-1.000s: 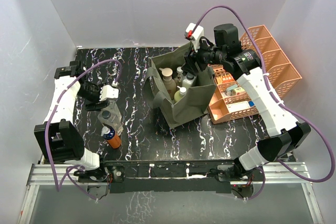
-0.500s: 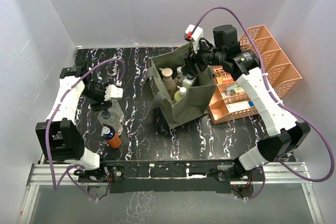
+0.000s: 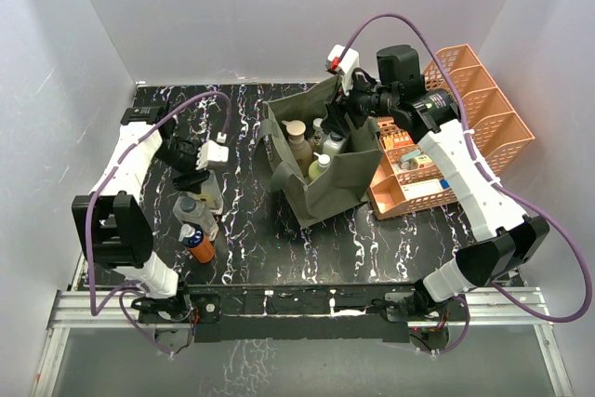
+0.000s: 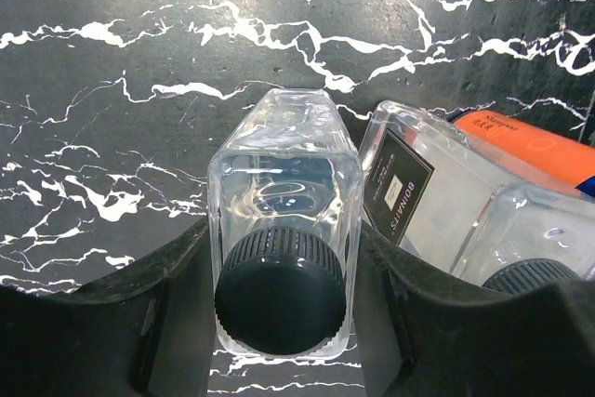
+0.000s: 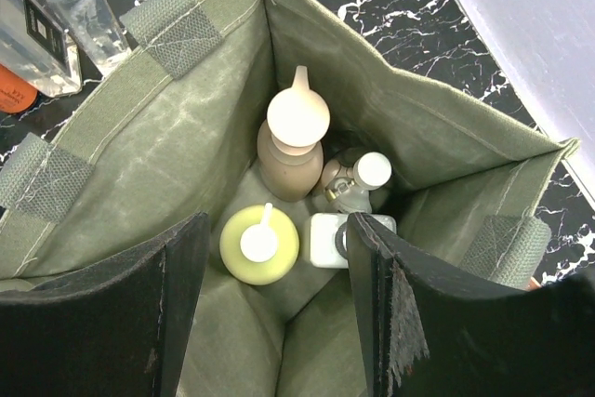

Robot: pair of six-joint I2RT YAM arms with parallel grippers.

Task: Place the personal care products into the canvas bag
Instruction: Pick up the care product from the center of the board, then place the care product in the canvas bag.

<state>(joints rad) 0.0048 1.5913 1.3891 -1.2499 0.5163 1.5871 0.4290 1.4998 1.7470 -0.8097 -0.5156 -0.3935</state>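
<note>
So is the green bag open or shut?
Open. The green bag's top gapes wide, and the tan bottle and yellow bottle stand visible inside.

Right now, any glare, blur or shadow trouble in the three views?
Top view: even light, sharp, no strong shadows on the table. Left wrist view: reflections streak the clear bottle; its black cap is crisp, the left end effector's fingers go dark. Right wrist view: the bag is well lit inside, bottles sharp; the right end effector's fingers are black, featureless.
</note>
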